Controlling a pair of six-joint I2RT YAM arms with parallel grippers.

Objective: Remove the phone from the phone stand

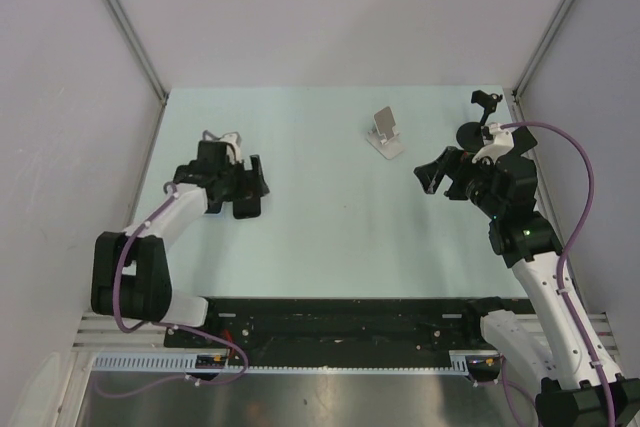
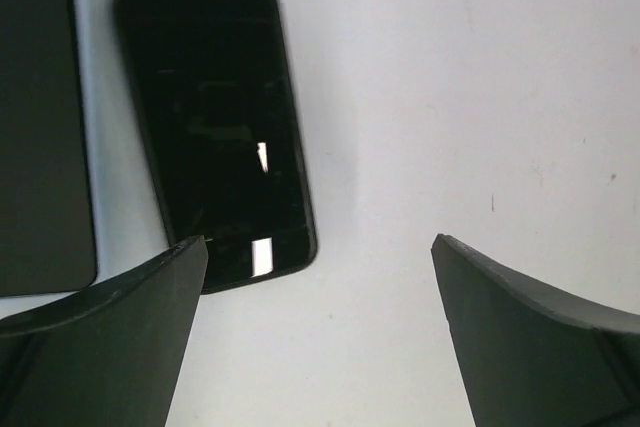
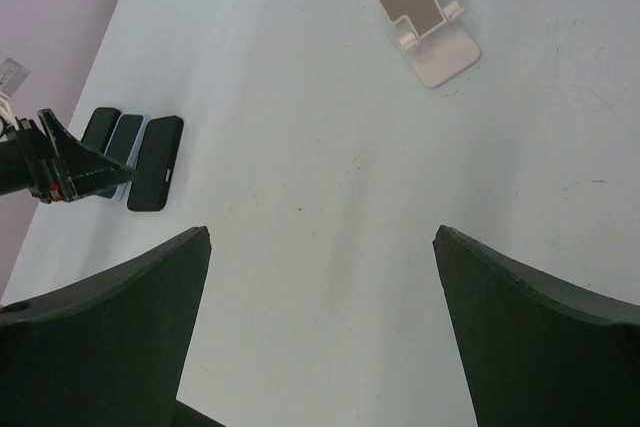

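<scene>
The pale phone stand (image 1: 385, 133) stands at the back middle of the table with nothing on it; it also shows in the right wrist view (image 3: 425, 17). Three dark phones lie flat side by side on the left (image 3: 155, 162). The left wrist view shows one black phone (image 2: 215, 117) face up and part of another (image 2: 40, 127) beside it. My left gripper (image 1: 243, 187) is open and empty just above these phones (image 2: 315, 245). My right gripper (image 1: 432, 175) is open and empty, right of the stand and above bare table (image 3: 320, 237).
White walls enclose the table on three sides. A small black fixture (image 1: 486, 103) sits at the back right corner. A black rail (image 1: 340, 322) runs along the near edge between the arm bases.
</scene>
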